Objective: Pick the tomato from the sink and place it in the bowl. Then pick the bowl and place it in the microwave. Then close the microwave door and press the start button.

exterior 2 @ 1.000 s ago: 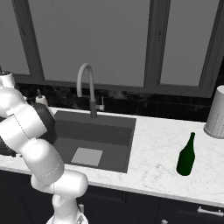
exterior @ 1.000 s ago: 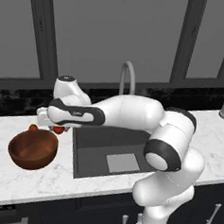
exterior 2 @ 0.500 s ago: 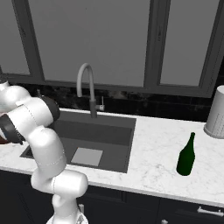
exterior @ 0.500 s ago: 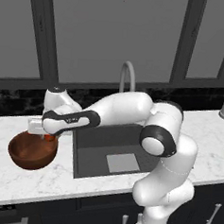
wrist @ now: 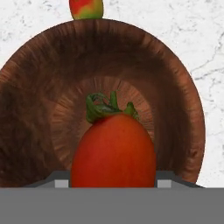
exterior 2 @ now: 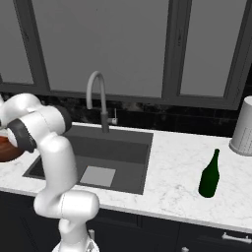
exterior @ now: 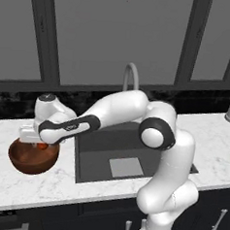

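One tomato [wrist: 113, 151], red w/ green stem, sits right at the gripper [exterior: 39, 143] in the hand view, filling the space between the two finger tips, whose pale grey pads [wrist: 62, 180] peek out on either side at its base; jaws stand fairly wide, about tomato-width, and look closed onto the fruit, tho actual pad contact is hidden behind it. Directly beyond the tool along its line of sight is the bowl [wrist: 35, 109], reddish-brown wood, its inside facing the camera, so gripper + tomato hang over the bowl's middle. Past the bowl's far rim from the tool, a small red-and-green fruit [wrist: 86, 8] lies on the white marble counter [wrist: 205, 39], close to the rim; touching or not, can't tell. In the left base view the arm reaches across to the robot's left w/ the hand low over the bowl [exterior: 31, 159], a bit of red tomato [exterior: 42, 145] showing under the hand at rim level. Sink [exterior: 97, 159] lies to the tool's right, beside the bowl, w/ pale square plate [exterior: 126, 167] on its floor and curved faucet [exterior: 131, 75] behind. In the right base view a sliver of bowl [exterior 2: 7, 150] shows at the left edge behind the arm; well away from the tool, on the far side of the sink [exterior 2: 128, 162], stand a green bottle [exterior 2: 210, 174] and a pale grey canister [exterior 2: 242, 130].
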### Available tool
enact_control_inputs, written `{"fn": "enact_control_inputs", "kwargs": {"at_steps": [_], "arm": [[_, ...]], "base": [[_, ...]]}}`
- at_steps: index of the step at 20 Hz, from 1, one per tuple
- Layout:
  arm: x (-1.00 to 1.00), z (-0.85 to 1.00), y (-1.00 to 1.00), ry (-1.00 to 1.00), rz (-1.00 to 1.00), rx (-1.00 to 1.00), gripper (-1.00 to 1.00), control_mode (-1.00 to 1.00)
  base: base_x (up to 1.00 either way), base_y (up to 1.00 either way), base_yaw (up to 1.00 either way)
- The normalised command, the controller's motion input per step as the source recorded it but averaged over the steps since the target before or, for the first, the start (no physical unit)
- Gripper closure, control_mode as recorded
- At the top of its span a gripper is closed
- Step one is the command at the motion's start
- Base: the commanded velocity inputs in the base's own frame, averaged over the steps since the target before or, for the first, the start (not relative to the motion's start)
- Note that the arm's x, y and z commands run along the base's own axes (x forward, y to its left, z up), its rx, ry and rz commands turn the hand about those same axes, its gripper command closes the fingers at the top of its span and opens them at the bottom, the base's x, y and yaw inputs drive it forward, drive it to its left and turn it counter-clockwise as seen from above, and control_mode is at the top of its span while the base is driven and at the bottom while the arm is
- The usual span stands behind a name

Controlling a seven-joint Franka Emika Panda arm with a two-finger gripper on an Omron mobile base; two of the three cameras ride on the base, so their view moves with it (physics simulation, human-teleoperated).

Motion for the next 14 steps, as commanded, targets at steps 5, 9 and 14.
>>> {"fn": "enact_control_inputs", "kwargs": {"at_steps": [5, 9, 14], "arm": [[0.04, -0.32, 0.23, 0.0, 0.0, -0.03, 1.0, -1.0], [0.04, -0.27, 0.16, 0.0, 0.0, -0.01, 1.0, -1.0], [0.01, -0.3, 0.05, 0.0, 0.0, 0.0, -1.0, -1.0]], "base": [[0.0, 0.0, 0.0], [0.0, 0.0, 0.0], [0.0, 0.0, 0.0]]}}
